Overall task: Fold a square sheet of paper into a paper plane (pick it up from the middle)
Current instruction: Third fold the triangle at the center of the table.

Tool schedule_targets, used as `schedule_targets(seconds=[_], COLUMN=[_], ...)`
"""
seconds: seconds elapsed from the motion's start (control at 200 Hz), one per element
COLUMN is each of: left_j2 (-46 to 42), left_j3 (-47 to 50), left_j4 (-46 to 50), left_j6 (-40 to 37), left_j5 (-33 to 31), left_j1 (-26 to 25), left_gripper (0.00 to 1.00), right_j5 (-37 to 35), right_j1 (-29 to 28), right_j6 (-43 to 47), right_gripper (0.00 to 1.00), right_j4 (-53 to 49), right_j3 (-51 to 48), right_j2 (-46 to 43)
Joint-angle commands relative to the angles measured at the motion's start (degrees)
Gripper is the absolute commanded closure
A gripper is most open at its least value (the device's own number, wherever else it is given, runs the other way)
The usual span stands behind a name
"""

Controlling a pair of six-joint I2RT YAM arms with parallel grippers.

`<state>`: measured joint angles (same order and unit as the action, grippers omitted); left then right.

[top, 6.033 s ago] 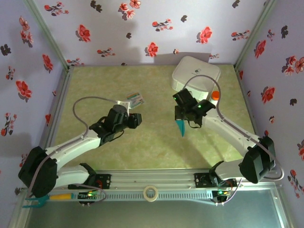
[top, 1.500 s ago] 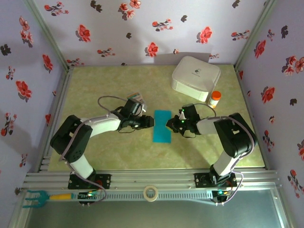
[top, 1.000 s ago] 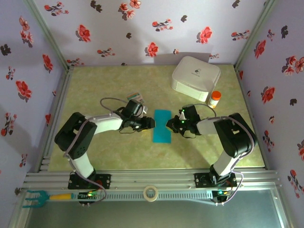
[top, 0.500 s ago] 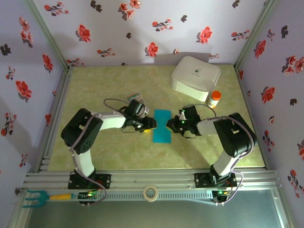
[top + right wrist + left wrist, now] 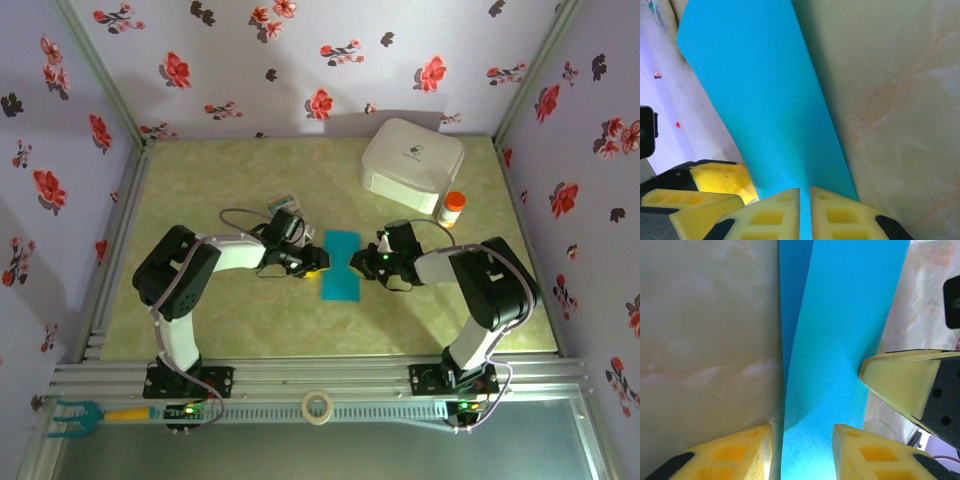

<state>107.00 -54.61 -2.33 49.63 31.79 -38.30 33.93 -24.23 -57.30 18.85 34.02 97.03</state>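
Observation:
The square sheet of paper [image 5: 341,266], bright turquoise and folded to a narrow rectangle, lies on the green table between both arms. My left gripper [image 5: 318,262] is at its left edge. In the left wrist view the paper [image 5: 840,340] runs up between my yellow fingers, and the gripper [image 5: 803,432] is open, jaws a paper-strip apart. My right gripper [image 5: 357,262] is at the right edge. In the right wrist view it [image 5: 805,192] is slightly open over the paper [image 5: 765,90], whose surface shows in the thin slit between the pads. The top layer lifts a little.
A white rounded box [image 5: 413,163] stands at the back right, with a small orange-capped bottle [image 5: 453,208] beside it. A small printed card [image 5: 285,207] lies just behind the left gripper. A tape roll [image 5: 318,406] rests on the front rail. Flowered walls close three sides.
My left gripper has slid right to the paper's left edge and its jaws have narrowed. The right gripper has lowered the paper onto the table.

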Motion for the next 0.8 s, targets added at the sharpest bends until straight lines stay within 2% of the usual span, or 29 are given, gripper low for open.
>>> schedule_targets(seconds=[0.0, 0.625, 0.725, 0.795], left_j2=[1.5, -1.3, -2.4, -3.0], left_j3=[-0.2, 1.8, 2.0, 2.2], left_j4=[-2.3, -4.6, -4.0, -3.9], left_j6=[1.0, 2.4, 2.3, 2.4], left_j5=[1.7, 0.5, -0.4, -0.5], left_j1=[-0.2, -0.2, -0.1, -0.1], left_gripper=[0.65, 0.8, 0.86, 0.93], right_j5=[-0.6, -0.5, 0.0, 0.4], right_j1=[0.5, 0.7, 0.7, 0.6], right_j6=[-0.4, -0.2, 0.1, 0.2], right_gripper=[0.86, 0.83, 0.8, 0.77], right_j4=[-0.5, -0.4, -0.5, -0.4], right_j3=[-1.1, -1.1, -0.8, -0.6], right_j2=[1.6, 1.1, 0.5, -0.3])
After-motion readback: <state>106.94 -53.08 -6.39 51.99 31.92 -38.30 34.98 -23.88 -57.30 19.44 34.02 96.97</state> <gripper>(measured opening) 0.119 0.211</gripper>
